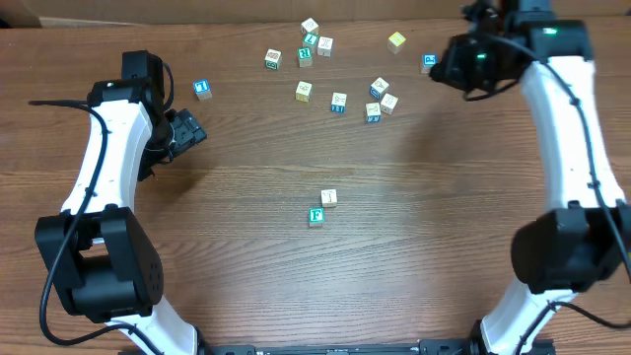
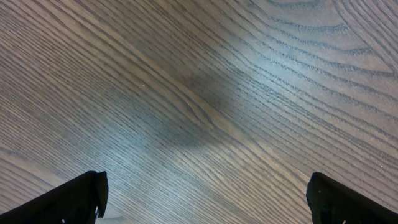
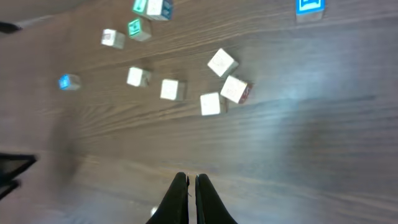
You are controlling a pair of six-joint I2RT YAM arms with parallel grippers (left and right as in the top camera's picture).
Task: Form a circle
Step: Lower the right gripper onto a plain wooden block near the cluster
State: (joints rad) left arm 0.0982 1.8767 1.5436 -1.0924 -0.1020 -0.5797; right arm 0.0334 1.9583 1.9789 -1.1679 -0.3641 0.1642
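Fetching the next cube looks like the step in hand. The right claw (image 3: pixel 190 180) has its fingers pressed together with nothing visible between them, so it must spread them before it comes down. A pale scrap sits at the frame edge beside its fingers, and I cannot tell what it is. The left claw (image 2: pixel 204 186) is spread wide and empty over bare worktop (image 1: pixel 394 247).

The loose cubes (image 3: pixel 169 89) lie ahead of the right claw's fingertips. Three of them (image 3: pixel 222 63) crowd together there, so a finger pushed between them would likely nudge a neighbour. The blue-faced cube (image 1: pixel 429 62), just beside the right claw and apart from the others, should be easier to take. A good grasp would put the fingers square on two opposite flat faces, low on the cube, rather than across its corners.

The circle (image 1: pixel 327 198) is barely begun. It is only a cream cube (image 1: pixel 328 197) and a green-faced cube (image 1: pixel 315 216), just beside each other at their corners. The pair sits well apart from both claws, nearer the robot's base than either and roughly between them.

A finished ring would have no long axis, but this pair makes a short line. It runs from the green-faced cube away from the base and slightly toward the right claw's side, with the green letter face up. The next cube should go down touching one end and set off that line, so the row starts to bend. It should be released only once it rests flat.
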